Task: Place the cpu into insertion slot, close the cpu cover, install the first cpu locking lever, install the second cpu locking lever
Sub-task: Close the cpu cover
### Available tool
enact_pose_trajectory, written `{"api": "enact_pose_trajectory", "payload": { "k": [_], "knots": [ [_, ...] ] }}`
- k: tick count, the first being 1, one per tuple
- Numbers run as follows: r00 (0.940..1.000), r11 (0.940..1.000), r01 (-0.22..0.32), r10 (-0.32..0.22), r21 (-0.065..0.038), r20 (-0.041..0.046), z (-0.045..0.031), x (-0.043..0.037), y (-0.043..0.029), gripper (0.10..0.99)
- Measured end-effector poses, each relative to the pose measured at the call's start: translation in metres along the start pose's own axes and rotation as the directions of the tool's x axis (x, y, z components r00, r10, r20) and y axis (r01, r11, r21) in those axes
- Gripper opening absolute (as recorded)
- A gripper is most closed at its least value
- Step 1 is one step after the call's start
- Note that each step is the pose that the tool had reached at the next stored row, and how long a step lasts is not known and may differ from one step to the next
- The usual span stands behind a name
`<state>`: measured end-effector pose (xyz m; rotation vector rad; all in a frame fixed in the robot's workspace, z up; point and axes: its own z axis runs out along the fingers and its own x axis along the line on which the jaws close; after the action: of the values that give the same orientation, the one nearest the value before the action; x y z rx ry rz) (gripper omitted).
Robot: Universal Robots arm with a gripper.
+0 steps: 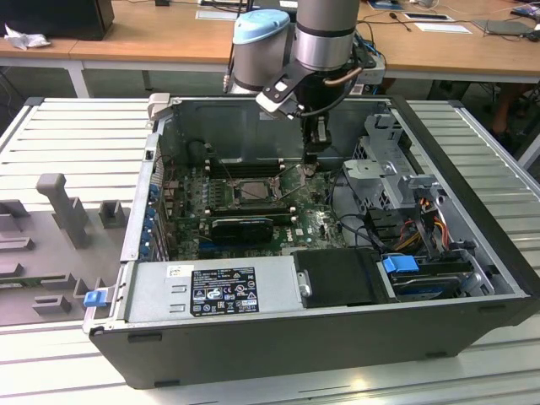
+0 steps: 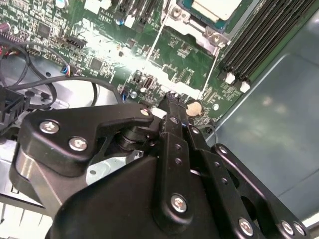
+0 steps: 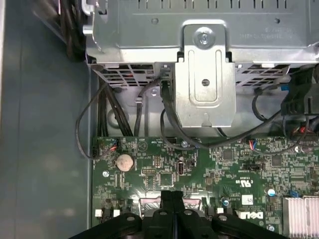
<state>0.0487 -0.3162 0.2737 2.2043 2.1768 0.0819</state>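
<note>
The cpu (image 2: 215, 6) shows its pale silver top in the insertion slot (image 1: 253, 192) on the green board. A silvery metal frame (image 2: 187, 20) borders it; whether the cpu cover lies flat over it I cannot tell. Two thin wire locking levers (image 2: 157, 35) (image 2: 213, 64) run out from the socket's side. My gripper (image 2: 172, 99) hangs over the board to the exterior view's right of the socket, apart from it, fingers shut together with nothing between them. In the first wrist view the gripper (image 3: 172, 195) is above the board's edge near a coin battery (image 3: 123, 162).
Long black memory slots (image 2: 259, 40) lie beside the socket. A metal drive cage (image 3: 204, 79) with black cables (image 3: 167, 114) stands past the board. The case wall (image 1: 236, 126) rises behind the socket, and the power supply (image 1: 211, 287) is at the front.
</note>
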Motion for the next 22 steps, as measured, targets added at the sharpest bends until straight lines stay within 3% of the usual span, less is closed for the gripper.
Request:
{"api": "enact_pose_trajectory", "payload": {
  "k": [6, 13, 15, 16, 17, 22],
  "knots": [
    [1.0000, 1.0000, 0.000, 0.000, 0.001, 0.0001, 0.0014, 0.0001, 0.0066, 0.106],
    [1.0000, 1.0000, 0.000, 0.000, 0.008, 0.0000, 0.0219, 0.0000, 0.0152, 0.106],
    [1.0000, 0.9999, 0.001, -0.001, 0.016, 0.0001, 0.0295, 0.0000, 0.0147, 0.106],
    [1.0000, 0.9993, 0.001, -0.001, 0.038, -0.0002, 0.0302, -0.0001, 0.0145, 0.106],
    [1.0000, 0.9988, 0.001, -0.001, 0.048, -0.0007, 0.0301, 0.0000, 0.0143, 0.106],
    [1.0000, 0.9988, 0.001, -0.001, 0.049, -0.0010, 0.0299, -0.0001, 0.0106, 0.106]
  ]
}}
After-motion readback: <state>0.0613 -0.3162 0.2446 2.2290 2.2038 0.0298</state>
